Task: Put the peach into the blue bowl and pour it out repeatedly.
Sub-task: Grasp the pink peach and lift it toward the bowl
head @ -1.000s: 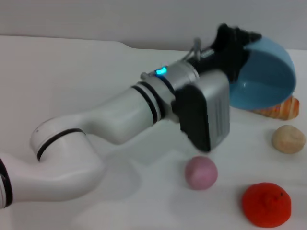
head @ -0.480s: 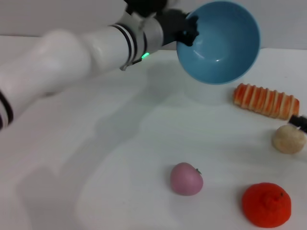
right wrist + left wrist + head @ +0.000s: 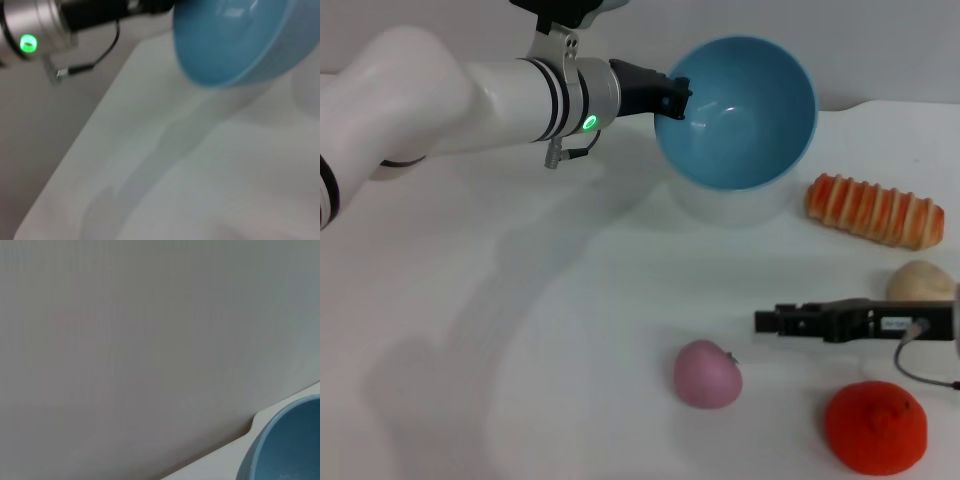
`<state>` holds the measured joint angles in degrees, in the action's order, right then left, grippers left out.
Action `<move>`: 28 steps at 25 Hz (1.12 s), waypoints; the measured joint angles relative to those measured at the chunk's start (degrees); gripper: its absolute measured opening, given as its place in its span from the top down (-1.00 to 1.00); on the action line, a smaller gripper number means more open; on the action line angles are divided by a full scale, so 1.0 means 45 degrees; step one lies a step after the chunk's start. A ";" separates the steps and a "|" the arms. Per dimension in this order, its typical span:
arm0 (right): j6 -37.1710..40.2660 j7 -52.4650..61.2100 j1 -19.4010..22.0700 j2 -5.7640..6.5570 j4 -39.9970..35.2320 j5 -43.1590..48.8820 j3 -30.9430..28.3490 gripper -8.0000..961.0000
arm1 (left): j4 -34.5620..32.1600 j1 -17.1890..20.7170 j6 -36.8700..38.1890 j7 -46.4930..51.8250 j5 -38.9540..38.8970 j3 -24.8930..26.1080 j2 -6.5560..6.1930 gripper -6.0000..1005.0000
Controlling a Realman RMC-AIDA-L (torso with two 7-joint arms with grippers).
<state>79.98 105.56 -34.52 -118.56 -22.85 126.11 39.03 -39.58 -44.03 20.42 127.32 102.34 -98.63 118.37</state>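
The left end effector [image 3: 672,98] grips the rim of the light blue, smooth plastic bowl [image 3: 740,115], holding it tilted above the white counter [image 3: 520,330], its hollow empty. The small pink-purple round toy peach [image 3: 708,374] lies on the counter, well apart from the bowl. The right end effector [image 3: 767,321] hovers just beside the peach (whether its fingers are parted I cannot tell). A low, sideways approach could nudge the peach rolling away from the orange-red bumpy fruit [image 3: 875,427].

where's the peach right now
In the head view the peach lies on the white table, front and right of centre, left of the orange-red fruit and just below the right gripper reaching in from the right.
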 joint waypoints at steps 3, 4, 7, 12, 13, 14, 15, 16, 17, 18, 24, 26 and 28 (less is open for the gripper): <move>-0.0451 0.0156 -0.0324 -0.0040 0.0473 0.0034 0.0791 -0.09 | 0.0004 0.0047 -0.0011 -0.0001 -0.0018 0.0012 0.0023 0.99; -0.0604 0.0176 -0.0395 -0.0054 0.0625 0.0018 0.0996 -0.09 | 0.0001 0.0049 -0.0012 -0.0002 -0.0024 0.0014 0.0030 0.99; -0.1006 0.0186 -0.0683 -0.0093 0.1286 -0.0023 0.1282 -0.08 | -0.0003 0.0052 -0.0012 -0.0003 -0.0041 0.0022 0.0049 0.99; -0.1739 -0.0253 -0.1238 -0.0177 0.2286 -0.0043 0.1437 -0.07 | -0.0027 0.0052 -0.0049 0.0005 -0.0060 -0.0038 0.0073 0.99; -0.1859 -0.0337 -0.1350 -0.0185 0.2456 -0.0043 0.1456 -0.06 | -0.0044 0.0057 -0.0060 0.0006 -0.0063 -0.0071 0.0077 0.99; -0.2097 -0.0387 -0.1548 -0.0188 0.2744 -0.0034 0.1465 -0.06 | -0.0057 0.0067 -0.0072 0.0006 -0.0066 -0.0100 0.0078 0.99; -0.2301 -0.0405 -0.1694 -0.0189 0.2941 -0.0017 0.1473 -0.06 | -0.0060 0.0075 -0.0077 0.0006 -0.0067 -0.0112 0.0079 0.99; -0.2492 -0.0406 -0.1812 -0.0189 0.3116 0.0009 0.1485 -0.06 | -0.0064 0.0092 -0.0084 0.0006 -0.0068 -0.0122 0.0080 0.99; -0.2654 -0.0423 -0.1911 -0.0191 0.3258 0.0024 0.1495 -0.05 | -0.0067 0.0102 -0.0085 0.0006 -0.0070 -0.0127 0.0080 0.99; -0.2759 -0.0450 -0.1961 -0.0195 0.3332 0.0030 0.1504 -0.05 | -0.0068 0.0126 -0.0095 0.0006 -0.0072 -0.0145 0.0081 0.99; -0.2974 -0.0620 -0.1999 -0.0216 0.3410 -0.0001 0.1510 -0.03 | -0.0100 0.0228 -0.0136 0.0006 -0.0100 -0.0295 0.0082 0.99; -0.2989 -0.0714 -0.1947 -0.0216 0.3375 -0.0006 0.1507 -0.03 | -0.0103 0.0255 -0.0143 0.0006 -0.0122 -0.0295 0.0082 0.99; -0.3001 -0.0903 -0.1910 -0.0216 0.3363 -0.0035 0.1478 -0.02 | -0.0104 0.0260 -0.0144 0.0006 -0.0145 -0.0295 0.0082 0.99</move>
<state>66.47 101.50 -43.12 -119.54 -7.72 125.95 45.68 -40.05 -42.86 19.77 127.35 101.69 -99.95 118.74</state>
